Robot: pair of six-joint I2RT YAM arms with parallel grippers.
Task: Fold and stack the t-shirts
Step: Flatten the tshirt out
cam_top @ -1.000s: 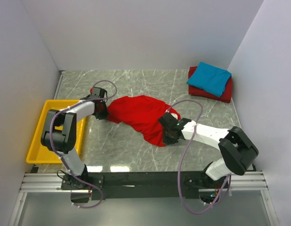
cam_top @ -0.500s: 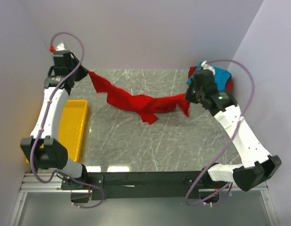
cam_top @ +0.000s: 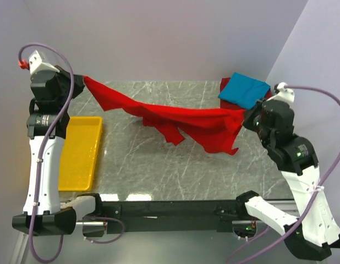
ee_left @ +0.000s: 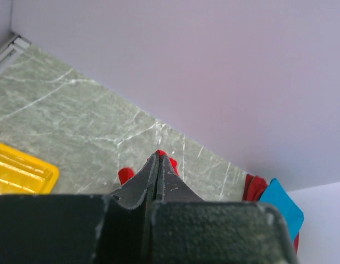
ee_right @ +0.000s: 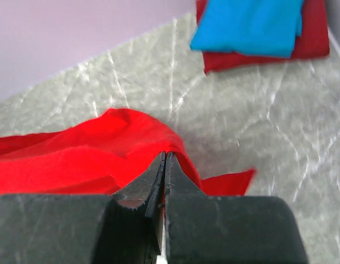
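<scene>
- Both arms have risen and spread wider, stretching the bright red shirt (cam_top: 181,118) in the air above the table (cam_top: 159,170).
- Left gripper (cam_top: 81,82) is clenched on one end and right gripper (cam_top: 248,116) on the other, and the middle sags.
- Yellow tray (cam_top: 82,151) lies at the table's left edge.
- Blue shirt (cam_top: 244,91) lies folded on the darker red shirt (ee_right: 316,41) in the far right corner, near the right gripper.

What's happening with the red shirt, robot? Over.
Left fingers shut on red shirt. Right fingers shut on it too. Shirt hangs stretched between them above table. Blue shirt on dark red shirt, far right, nothing blocking.
</scene>
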